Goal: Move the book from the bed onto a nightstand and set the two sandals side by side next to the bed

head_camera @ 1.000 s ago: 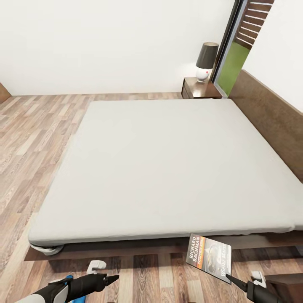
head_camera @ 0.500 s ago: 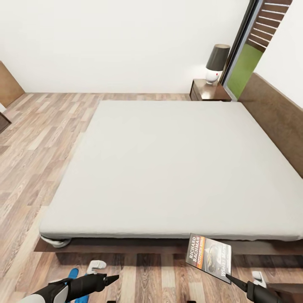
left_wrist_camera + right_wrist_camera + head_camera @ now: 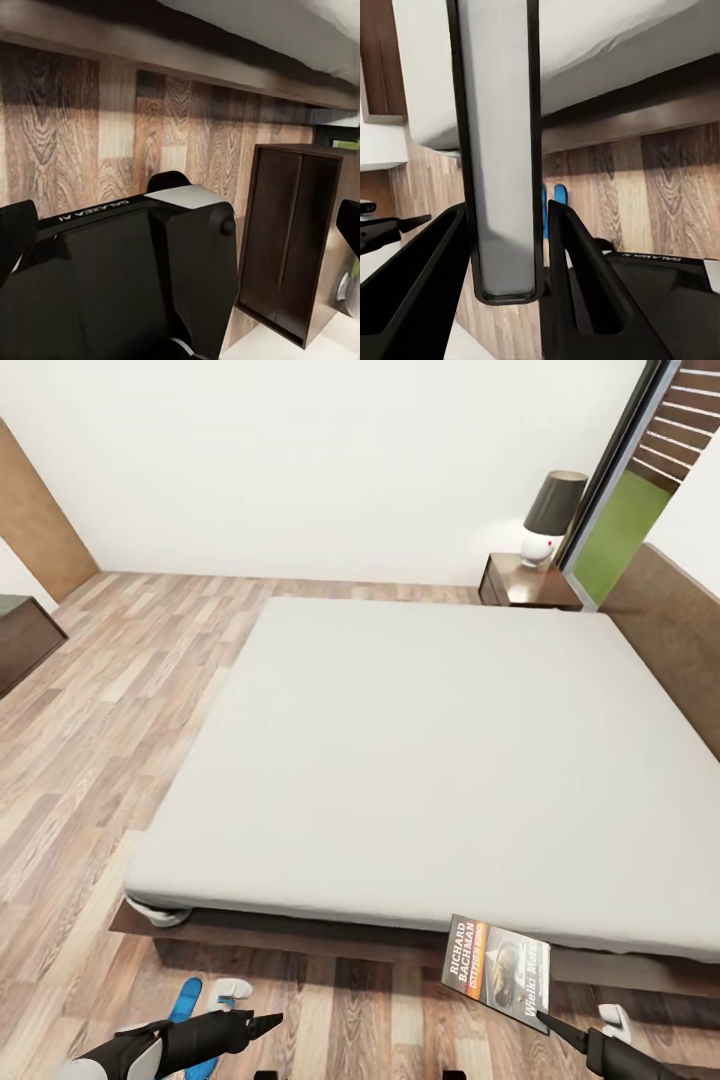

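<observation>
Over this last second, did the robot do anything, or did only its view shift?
Mostly the view swung: bed, nightstand and lamp slid across the picture together, a blue sandal showing more by the bed frame. The right gripper still holds the book upright; the left gripper keeps its pose.

My left arm covers most of the blue sandals [image 3: 186, 1001], so I can't tell how they lie together. The bed [image 3: 420, 760] runs off the head view's right edge. The book [image 3: 499, 150] shows me its front cover.
</observation>
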Tool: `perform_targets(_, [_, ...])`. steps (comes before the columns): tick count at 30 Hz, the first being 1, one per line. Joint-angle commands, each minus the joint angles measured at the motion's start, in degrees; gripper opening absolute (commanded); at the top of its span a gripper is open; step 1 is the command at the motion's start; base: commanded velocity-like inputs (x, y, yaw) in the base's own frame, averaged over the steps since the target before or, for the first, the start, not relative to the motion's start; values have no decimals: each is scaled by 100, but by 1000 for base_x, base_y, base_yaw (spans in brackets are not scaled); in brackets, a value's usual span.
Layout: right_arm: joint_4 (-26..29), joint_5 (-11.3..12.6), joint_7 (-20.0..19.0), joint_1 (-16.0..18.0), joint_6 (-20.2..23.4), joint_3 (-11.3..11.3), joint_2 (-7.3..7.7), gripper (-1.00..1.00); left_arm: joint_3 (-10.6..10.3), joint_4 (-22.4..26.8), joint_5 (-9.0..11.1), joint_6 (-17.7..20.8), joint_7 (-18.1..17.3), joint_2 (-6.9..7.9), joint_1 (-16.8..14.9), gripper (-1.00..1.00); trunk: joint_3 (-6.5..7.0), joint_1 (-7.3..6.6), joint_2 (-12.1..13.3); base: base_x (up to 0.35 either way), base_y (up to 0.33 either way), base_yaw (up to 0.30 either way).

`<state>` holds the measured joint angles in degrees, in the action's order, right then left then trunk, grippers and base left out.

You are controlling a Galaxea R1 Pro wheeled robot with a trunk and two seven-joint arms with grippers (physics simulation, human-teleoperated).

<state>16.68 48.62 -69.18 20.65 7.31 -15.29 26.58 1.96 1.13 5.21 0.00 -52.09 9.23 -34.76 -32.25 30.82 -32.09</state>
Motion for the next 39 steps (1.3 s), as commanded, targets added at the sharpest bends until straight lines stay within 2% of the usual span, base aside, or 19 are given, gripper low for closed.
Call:
perform_targets(1, [2,60,-12,1,60,-34,5,-100,15,-8,6,0,-16,0,-5,100,13,-21,35,0,0,181])
perform_targets(23, [2,60,-8,0,60,-36,5,-100,15,-8,6,0,-14,0,-5,100,408,-504,918,0,0,181])
perform_targets(39, [2,60,-2,0,60,-36,5,-100,15,-8,6,0,-21,0,-5,100,408,-504,918,0,0,181])
